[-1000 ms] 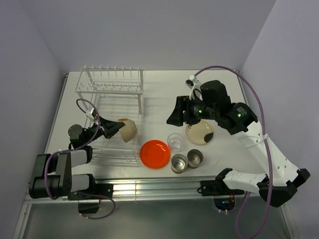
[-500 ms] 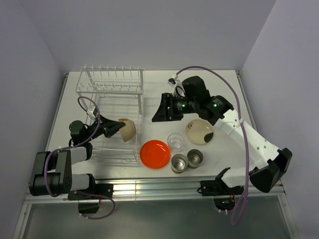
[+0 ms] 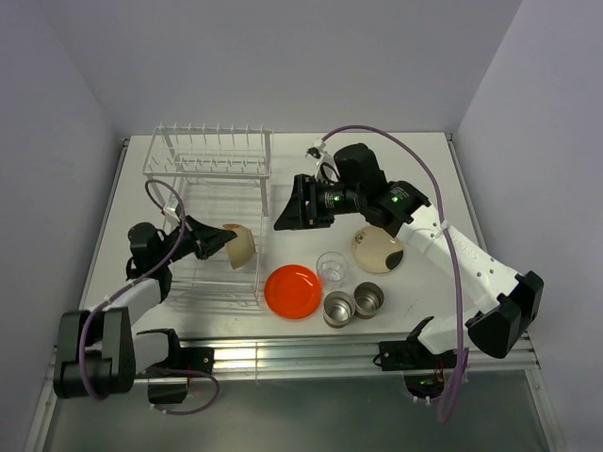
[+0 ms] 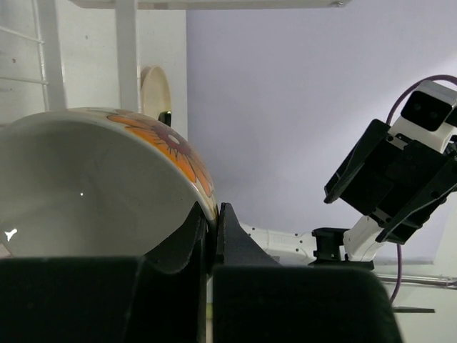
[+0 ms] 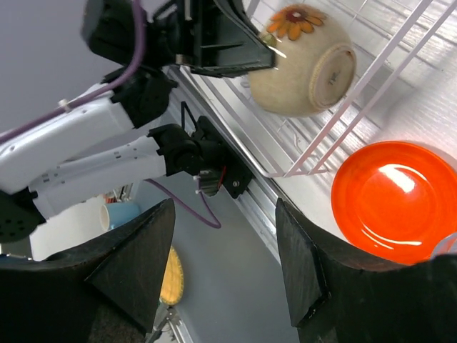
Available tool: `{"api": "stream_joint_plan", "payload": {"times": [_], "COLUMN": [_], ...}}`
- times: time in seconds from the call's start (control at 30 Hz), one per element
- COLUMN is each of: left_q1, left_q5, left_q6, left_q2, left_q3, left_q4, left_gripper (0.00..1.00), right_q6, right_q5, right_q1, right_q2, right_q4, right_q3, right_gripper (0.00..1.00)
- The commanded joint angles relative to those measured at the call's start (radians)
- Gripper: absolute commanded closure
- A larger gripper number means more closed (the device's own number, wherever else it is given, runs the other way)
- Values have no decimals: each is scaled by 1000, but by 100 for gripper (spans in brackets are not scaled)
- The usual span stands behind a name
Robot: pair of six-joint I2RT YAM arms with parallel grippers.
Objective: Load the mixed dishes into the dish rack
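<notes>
Right arm swung leftward, pincer gaping near rack

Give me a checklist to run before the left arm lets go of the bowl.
1. Grip: left gripper has its jaws shut on the rim of the bowl: ok.
2. Placement: bowl inside the dish rack basket: ok.
3. Support: bowl settled on the rack wires: cannot tell.
4. Other arm: right gripper open and empty: ok.
5. Remaining load: orange plate, glass, steel cups, cream plate on the table: not ok.

Cream bowl tipped sideways, apparently inside rack.
</notes>
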Motion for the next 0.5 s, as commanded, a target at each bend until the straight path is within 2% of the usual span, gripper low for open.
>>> {"api": "stream_joint_plan", "payload": {"times": [0.0,0.07,0.17,0.33,0.47], "left_q1": [5,6,6,14,25], "left_q5": [-10,-22,-35,-30,-26], "left_q6": [143,220,281,271,216], "left_q2": [-152,-208,-264,-367,-424], "left_q3": [158,208,281,286,237], "left_q4": [-254,-432,-589,-660,-651], "left_gripper": [100,100,100,100,100], "right_q6": [2,4,8,57,143], "right_q5": [-18,-26,-42,-107,-170], "right_q1": [6,6,6,6,8], "right_q2": [-8,-2,4,33,30], "right_q4": [31,34,40,84,217], "right_q3": [8,8,13,13,-50], "right_gripper": [34,33,30,26,23]}}
